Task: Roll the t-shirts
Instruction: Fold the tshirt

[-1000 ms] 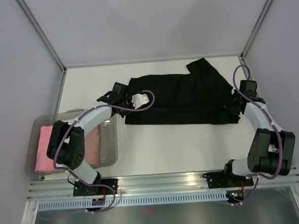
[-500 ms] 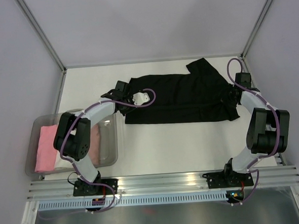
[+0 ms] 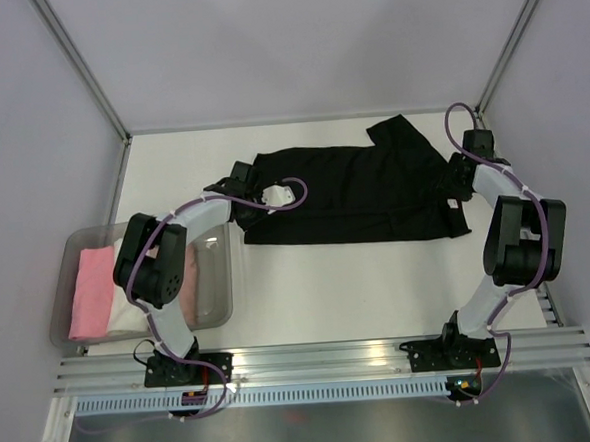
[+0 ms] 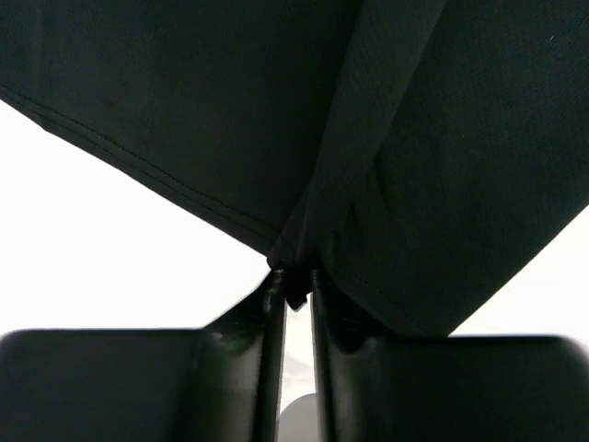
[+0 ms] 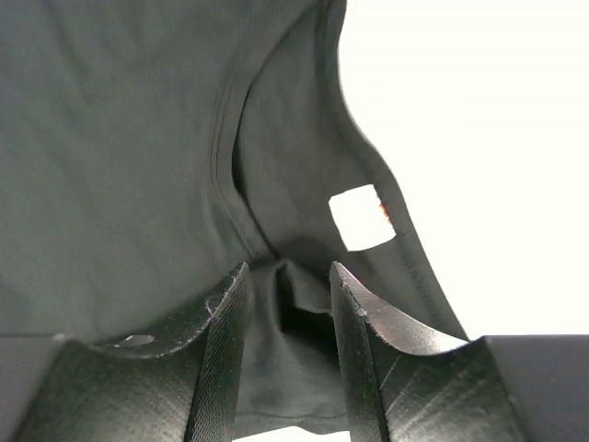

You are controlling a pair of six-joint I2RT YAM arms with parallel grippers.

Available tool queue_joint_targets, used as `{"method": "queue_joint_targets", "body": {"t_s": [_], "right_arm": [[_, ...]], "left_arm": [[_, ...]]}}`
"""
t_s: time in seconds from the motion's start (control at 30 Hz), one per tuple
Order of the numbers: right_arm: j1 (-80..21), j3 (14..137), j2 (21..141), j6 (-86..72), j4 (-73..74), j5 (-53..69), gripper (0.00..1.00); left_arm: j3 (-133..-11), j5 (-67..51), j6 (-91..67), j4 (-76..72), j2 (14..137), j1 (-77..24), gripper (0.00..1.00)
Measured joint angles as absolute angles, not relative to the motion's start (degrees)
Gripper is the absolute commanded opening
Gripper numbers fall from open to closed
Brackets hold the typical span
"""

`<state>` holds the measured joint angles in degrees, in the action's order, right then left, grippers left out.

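A black t-shirt lies spread flat across the far half of the table, one sleeve sticking out toward the back. My left gripper is at its left hem. In the left wrist view that gripper has its jaws slightly apart, with a tuft of the black t-shirt still bunched between the tips. My right gripper is at the collar end. In the right wrist view it is open, the loose cloth lying slack between its fingers beside the pale neck label.
A clear plastic tub stands at the near left, partly under my left arm, with a pink shirt and a paler one in it. Metal frame posts rise at the back corners, and a rail runs along the near edge.
Both grippers have gone from shut on the shirt's ends to parted. The right wrist has moved toward the back and the shirt's right end now lies flatter.
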<state>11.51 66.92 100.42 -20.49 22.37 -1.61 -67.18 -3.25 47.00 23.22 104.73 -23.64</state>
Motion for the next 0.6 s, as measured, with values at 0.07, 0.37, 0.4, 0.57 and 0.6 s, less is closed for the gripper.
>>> {"method": "queue_joint_targets", "body": {"t_s": [0.07, 0.37, 0.4, 0.57, 0.6], "right_arm": [[11.9, 69.01, 100.82, -20.05, 23.64, -2.66, 0.42], [13.61, 64.88, 92.62, -21.17, 28.05, -3.86, 0.02], [13.37, 62.94, 90.48, -21.39, 28.08, -3.2, 0.0], [10.98, 57.95, 86.56, -22.22, 28.67, -0.19, 0.0], [10.57, 57.32, 87.0, -22.37, 28.42, -0.03, 0.0]], "left_arm": [[-67.2, -2.85, 46.76, 23.24, 104.88, -23.59, 0.42], [-68.66, 0.38, 43.48, 23.14, 103.72, -23.53, 0.52], [-68.69, 0.58, 43.07, 23.2, 102.98, -23.51, 0.51], [-70.15, 1.43, 41.19, 24.4, 100.14, -23.62, 0.48], [-70.28, 1.41, 40.77, 24.38, 99.85, -23.68, 0.47]]}}
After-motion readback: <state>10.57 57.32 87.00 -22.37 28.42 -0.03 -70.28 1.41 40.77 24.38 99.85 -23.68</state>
